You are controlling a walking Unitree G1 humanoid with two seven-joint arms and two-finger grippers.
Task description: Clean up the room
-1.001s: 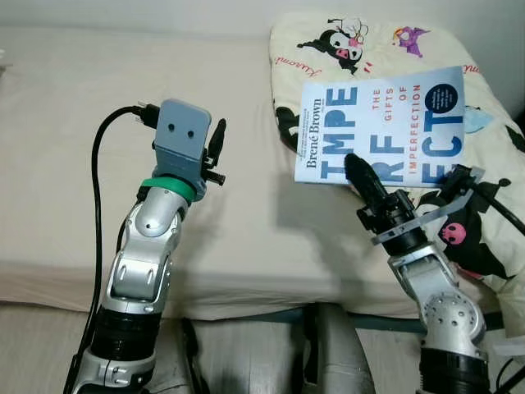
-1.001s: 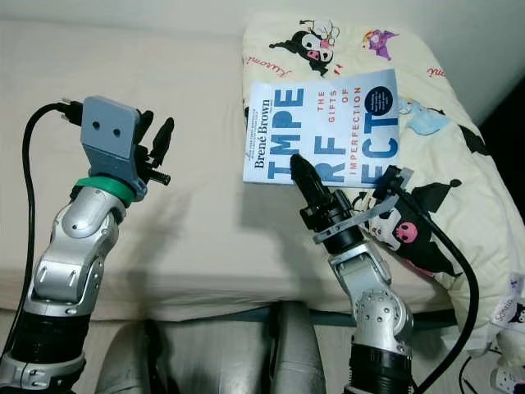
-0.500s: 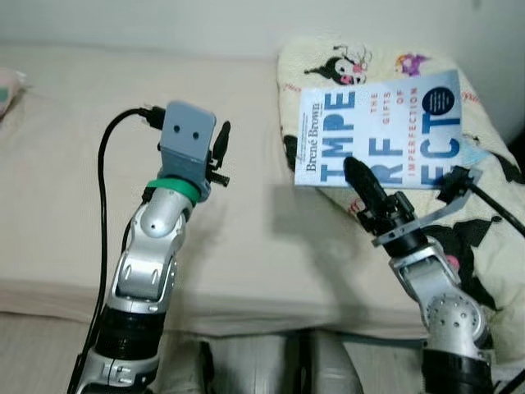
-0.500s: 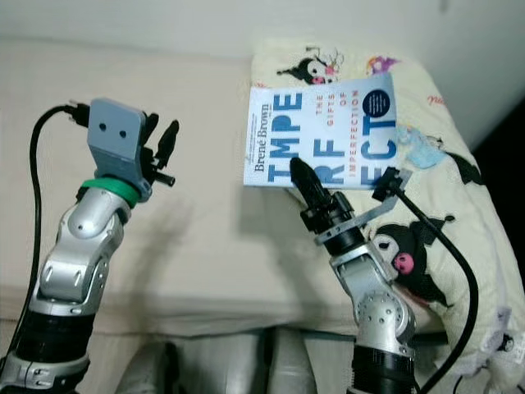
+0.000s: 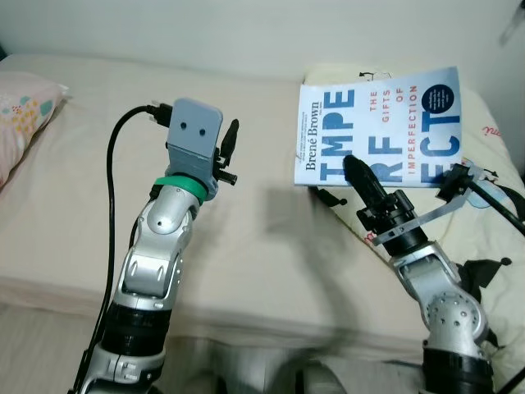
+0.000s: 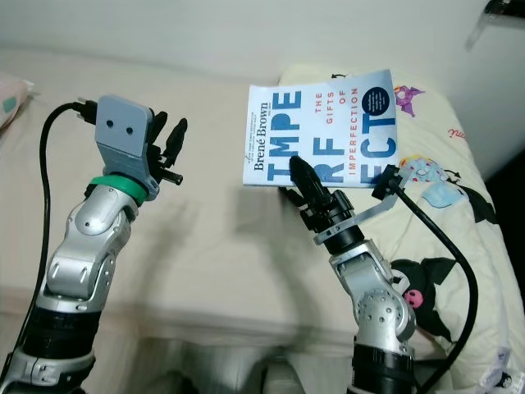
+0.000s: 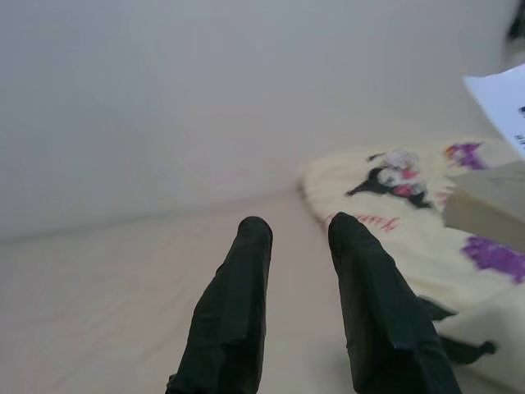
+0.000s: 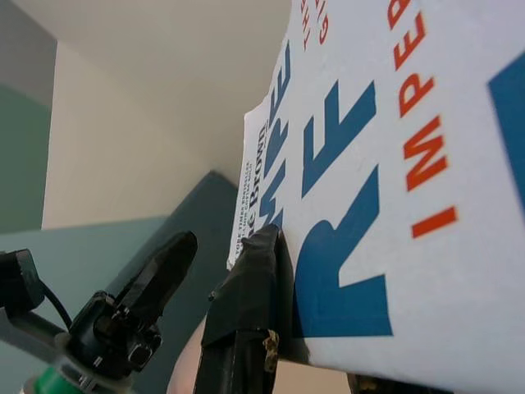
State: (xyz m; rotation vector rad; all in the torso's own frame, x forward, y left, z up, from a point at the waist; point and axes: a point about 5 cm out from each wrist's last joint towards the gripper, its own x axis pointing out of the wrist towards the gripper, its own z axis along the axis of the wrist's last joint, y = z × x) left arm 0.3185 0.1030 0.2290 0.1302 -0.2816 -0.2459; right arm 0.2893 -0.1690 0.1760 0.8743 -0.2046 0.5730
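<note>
Where the bed [image 5: 271, 246] spreads its beige sheet across the head views, a cream quilt [image 6: 443, 222] printed with black cartoon figures lies heaped on its right side, and a pale pink pillow [image 5: 25, 115] with small coloured shapes rests at its far left edge against the white wall [image 5: 246, 29]. Above the sheet the left arm [image 5: 156, 263] stands bent upward, a green band around its wrist, a grey camera block on top and a black cable looping down behind it. Its left gripper [image 7: 299, 308] is raised over the bed, clear of everything, the two black fingers [image 7: 230, 312] parted by a narrow gap with nothing between them. On the other side the right arm [image 5: 439, 308] rises in front of the quilt, a black cable trailing off past it. Held up in the air, above the quilt and touching neither it nor the sheet, is the book [image 5: 381, 127], a white paperback with large blue letters, orange title words and a dark blue circle, cover facing the head camera. The right gripper [image 5: 357, 174] clamps the book at its lower edge, one finger [image 8: 250, 287] pressed flat against the cover over the blue lettering.
</note>
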